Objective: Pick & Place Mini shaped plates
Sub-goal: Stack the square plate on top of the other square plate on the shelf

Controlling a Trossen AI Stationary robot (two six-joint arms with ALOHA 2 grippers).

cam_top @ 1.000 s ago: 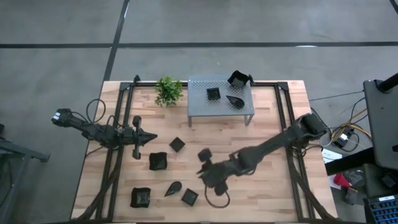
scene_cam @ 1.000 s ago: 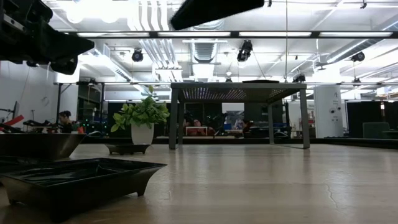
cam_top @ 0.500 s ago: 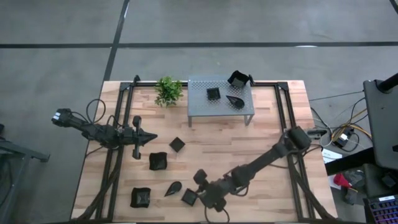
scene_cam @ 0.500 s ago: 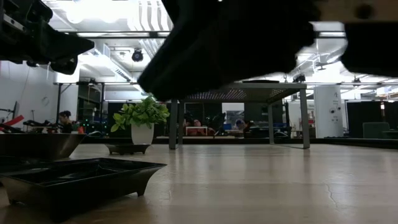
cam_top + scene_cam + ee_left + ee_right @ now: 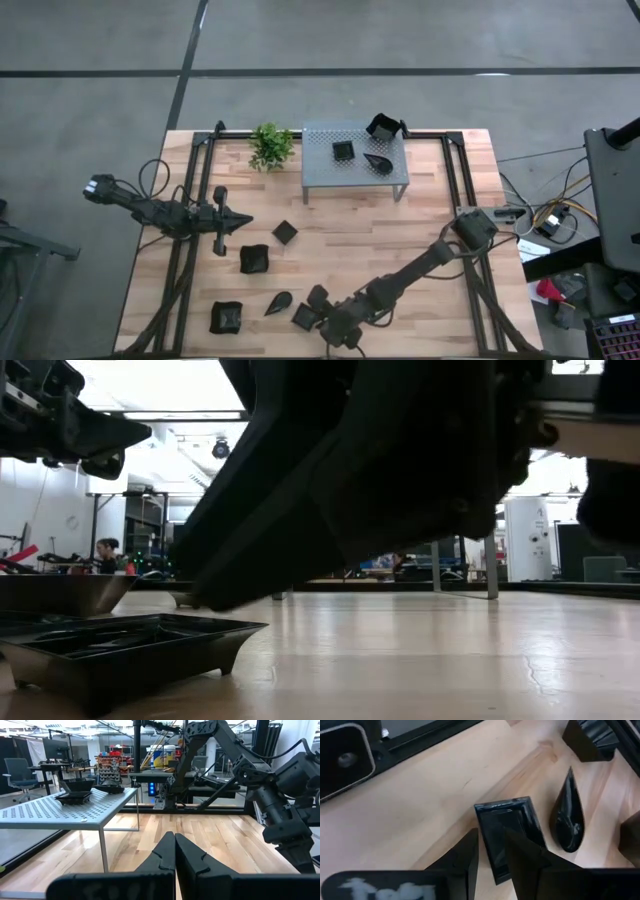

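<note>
Small black plates lie on the near left of the table: a flat square plate [image 5: 305, 317], a teardrop plate [image 5: 278, 302], a wavy-rimmed deep one [image 5: 227, 317], another deep one [image 5: 254, 259] and a small square [image 5: 285, 232]. Three more sit on the grey shelf [image 5: 330, 172]. My right gripper [image 5: 316, 312] is low over the flat square plate [image 5: 517, 822] and open, one finger [image 5: 525, 857] above the plate and the other [image 5: 462, 857] outside its edge. My left gripper [image 5: 236, 222] is shut and waits at the table's left. My right gripper slants down from the table's right with its fingers either side of the flat square plate's edge [image 5: 487, 840]. The plate lies flat on the table. I cannot tell whether the fingers touch it.
A green plant [image 5: 270, 146] stands at the far edge beside the shelf. The teardrop plate [image 5: 566, 820] lies right beside the flat square one. In the low view a flat plate [image 5: 120, 650] sits near left, and the right gripper [image 5: 380, 470] fills the upper picture.
My right gripper has moved toward the table's near edge and a little left, and has come down over the flat square plate. The plates have kept their places.
</note>
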